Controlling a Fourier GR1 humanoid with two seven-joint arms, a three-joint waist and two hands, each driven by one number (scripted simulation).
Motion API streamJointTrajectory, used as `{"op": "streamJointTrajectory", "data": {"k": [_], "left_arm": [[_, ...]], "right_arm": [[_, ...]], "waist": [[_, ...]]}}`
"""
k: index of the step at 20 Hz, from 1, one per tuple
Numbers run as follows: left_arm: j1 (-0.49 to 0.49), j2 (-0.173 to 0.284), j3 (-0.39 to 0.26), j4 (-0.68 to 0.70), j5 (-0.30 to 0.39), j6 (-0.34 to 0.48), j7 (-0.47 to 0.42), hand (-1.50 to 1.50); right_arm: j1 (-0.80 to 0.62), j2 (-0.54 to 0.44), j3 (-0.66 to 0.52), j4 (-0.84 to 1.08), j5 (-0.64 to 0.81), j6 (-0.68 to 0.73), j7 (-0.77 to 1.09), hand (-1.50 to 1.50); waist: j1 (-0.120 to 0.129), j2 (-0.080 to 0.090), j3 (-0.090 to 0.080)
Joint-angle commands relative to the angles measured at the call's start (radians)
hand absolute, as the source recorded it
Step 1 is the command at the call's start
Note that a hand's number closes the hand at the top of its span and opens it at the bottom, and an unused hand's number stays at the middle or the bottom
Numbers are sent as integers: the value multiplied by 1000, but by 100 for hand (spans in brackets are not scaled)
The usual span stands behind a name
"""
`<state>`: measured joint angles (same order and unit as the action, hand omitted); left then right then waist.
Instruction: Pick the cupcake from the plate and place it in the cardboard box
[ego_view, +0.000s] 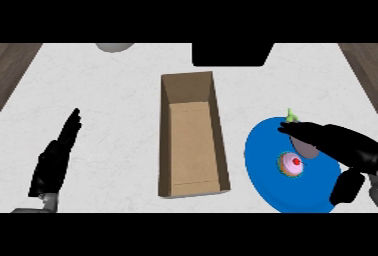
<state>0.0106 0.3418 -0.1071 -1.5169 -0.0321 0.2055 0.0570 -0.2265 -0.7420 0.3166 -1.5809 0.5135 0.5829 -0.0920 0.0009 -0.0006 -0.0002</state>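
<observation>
While the right hand (336, 142) hovers open and empty over the blue plate (262, 182), the cupcake (292, 164) sits just below its fingers; a late closure could tip it. The cardboard box (190, 145) lies leftward.

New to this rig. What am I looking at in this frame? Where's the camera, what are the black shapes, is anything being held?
The single view comes from the robot's head, looking steeply down at a white counter. The black shapes are its two hands. The left hand rests open at the left, fingers straight, holding nothing. The right hand reaches in over a blue plate with fingers relaxed, above a pink cupcake that sits on the plate; it does not hold it yet. A small green thing shows at the plate's far rim, partly hidden. In the middle lies a long open cardboard box, where the cupcake should go.
</observation>
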Motion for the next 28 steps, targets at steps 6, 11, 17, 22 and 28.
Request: {"op": "streamJointTrajectory", "data": {"k": [6,11,17,22,28], "left_arm": [[-8,-47,59,71,-47,-48,-61,0],[-3,-63,41,-89,-74,-51,113,0],[32,-111,29,-103,-114,-60,79,0],[-49,-84,139,35,-62,-144,27,0],[20,-86,154,-31,-103,-152,-2,0]], "right_arm": [[8,114,-50,62,161,25,-60,-150],[83,141,-79,9,200,15,-64,-150],[34,209,-86,174,293,-56,-176,-150],[107,202,-144,29,302,40,-140,-150],[32,259,-146,200,392,-21,-212,-150]], "waist": [[1,1,0],[-2,-1,0],[4,1,1],[-4,0,0],[3,0,0]]}}
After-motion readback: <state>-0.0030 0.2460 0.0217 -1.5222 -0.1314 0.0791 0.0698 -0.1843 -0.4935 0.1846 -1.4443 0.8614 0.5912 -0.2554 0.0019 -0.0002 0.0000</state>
